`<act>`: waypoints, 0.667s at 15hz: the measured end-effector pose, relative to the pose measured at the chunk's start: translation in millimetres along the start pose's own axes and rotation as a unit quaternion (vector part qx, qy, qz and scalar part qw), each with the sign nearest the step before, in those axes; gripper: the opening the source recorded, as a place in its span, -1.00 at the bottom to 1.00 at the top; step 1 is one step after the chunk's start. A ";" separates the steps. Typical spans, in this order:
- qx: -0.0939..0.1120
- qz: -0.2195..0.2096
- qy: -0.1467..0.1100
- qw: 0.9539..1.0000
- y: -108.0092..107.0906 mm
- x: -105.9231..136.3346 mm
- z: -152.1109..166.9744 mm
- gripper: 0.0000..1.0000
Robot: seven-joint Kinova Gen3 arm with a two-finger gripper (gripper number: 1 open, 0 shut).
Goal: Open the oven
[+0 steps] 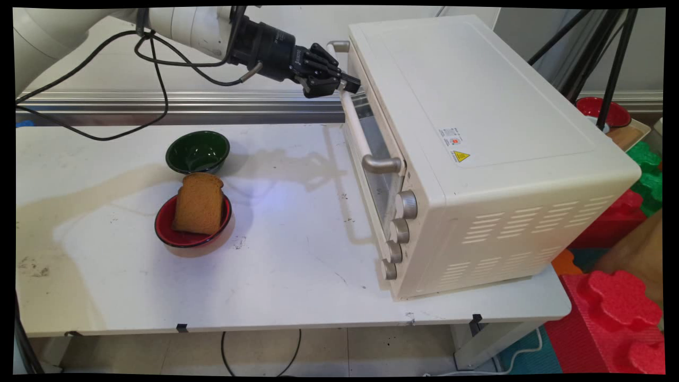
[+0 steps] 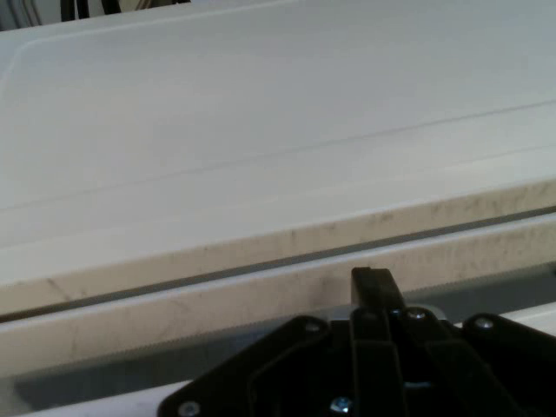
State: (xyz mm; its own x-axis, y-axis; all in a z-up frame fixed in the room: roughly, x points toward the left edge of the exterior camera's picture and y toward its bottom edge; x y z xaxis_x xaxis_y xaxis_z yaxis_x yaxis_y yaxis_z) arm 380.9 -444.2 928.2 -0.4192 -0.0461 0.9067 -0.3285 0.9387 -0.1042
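Two bowls [image 1: 197, 152] are set near the surface's [image 1: 276, 276] left edge; bread [image 1: 199, 203] is propped in one; the claw [image 1: 347, 82] is clenched on the oven's [image 1: 477, 132] door handle [image 1: 354, 124].

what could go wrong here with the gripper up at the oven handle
The gripper sits at the far end of the oven's handle, not its middle, so a pull there could twist the door or let the fingers slip off. The oven stands unfastened on the table, so a hard pull might drag it instead. The door, if it drops open, may swing out toward the toast in the red bowl and the green bowl.
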 end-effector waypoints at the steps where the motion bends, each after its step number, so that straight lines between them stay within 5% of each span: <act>1: -0.001 0.003 -0.004 1.000 -0.1 -1.2 -0.2 -1.00; 10: -0.014 0.032 -0.038 0.999 0.5 -19.3 -27.7 -1.00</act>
State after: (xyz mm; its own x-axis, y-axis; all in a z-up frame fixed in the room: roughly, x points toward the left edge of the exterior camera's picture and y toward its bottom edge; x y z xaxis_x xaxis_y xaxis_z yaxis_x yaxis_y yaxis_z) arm 412.3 -433.4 922.0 -0.5012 -0.0107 0.8652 -0.2763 0.9495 -0.1484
